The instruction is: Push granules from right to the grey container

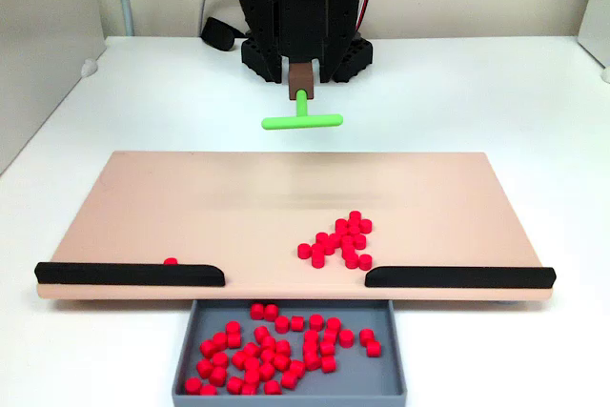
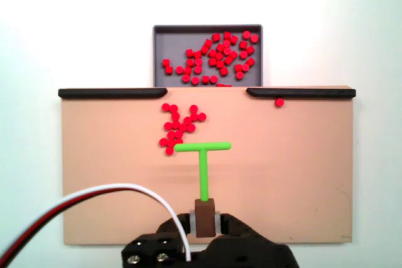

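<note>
A loose cluster of red granules (image 1: 338, 240) (image 2: 179, 123) lies on the tan board (image 1: 191, 207) (image 2: 301, 174), near the gap between the two black bars. One stray granule (image 1: 171, 261) (image 2: 279, 101) rests against a bar. The grey container (image 1: 381, 376) (image 2: 166, 39) sits below the gap, holding many granules. My gripper (image 1: 301, 78) (image 2: 204, 218) is shut on the brown handle of the green T-shaped tool (image 1: 302, 121) (image 2: 202, 161). The tool's crossbar hangs raised above the board, just on the arm's side of the cluster.
Two black bars (image 1: 129, 274) (image 1: 457, 277) (image 2: 113, 93) (image 2: 301, 92) line the board's edge on either side of the gap. A red, black and white cable (image 2: 94, 192) arcs over the board's corner near the arm. White table surrounds the board.
</note>
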Tool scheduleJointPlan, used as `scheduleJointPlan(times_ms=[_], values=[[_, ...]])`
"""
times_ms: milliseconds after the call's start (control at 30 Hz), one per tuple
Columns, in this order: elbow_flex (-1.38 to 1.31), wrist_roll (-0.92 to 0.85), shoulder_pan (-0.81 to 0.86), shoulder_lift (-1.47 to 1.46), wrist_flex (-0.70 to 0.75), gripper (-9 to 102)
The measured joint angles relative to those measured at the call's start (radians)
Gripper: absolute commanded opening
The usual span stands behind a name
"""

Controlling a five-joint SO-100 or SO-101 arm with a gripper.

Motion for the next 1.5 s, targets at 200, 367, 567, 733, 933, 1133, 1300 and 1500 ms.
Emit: scheduleJointPlan(times_ms=[200, 367, 567, 733, 933, 1133, 1300, 1500], values=[[0.000, 0.000, 0.000, 0.000, 0.000, 0], [0.000, -0.066, 0.005, 0.000, 0.000, 0], [0.000, -0.239, 0.069, 0.000, 0.000, 0], [0.000, -0.554, 0.140, 0.002, 0.000, 0], [0.000, -1.086, 0.275, -0.005, 0.000, 0], [-0.057, -1.473, 0.382, -0.086, -0.006, 0], [-0.166, -1.620, 0.439, -0.229, -0.008, 0], [-0.261, -1.623, 0.456, -0.336, -0.002, 0]])
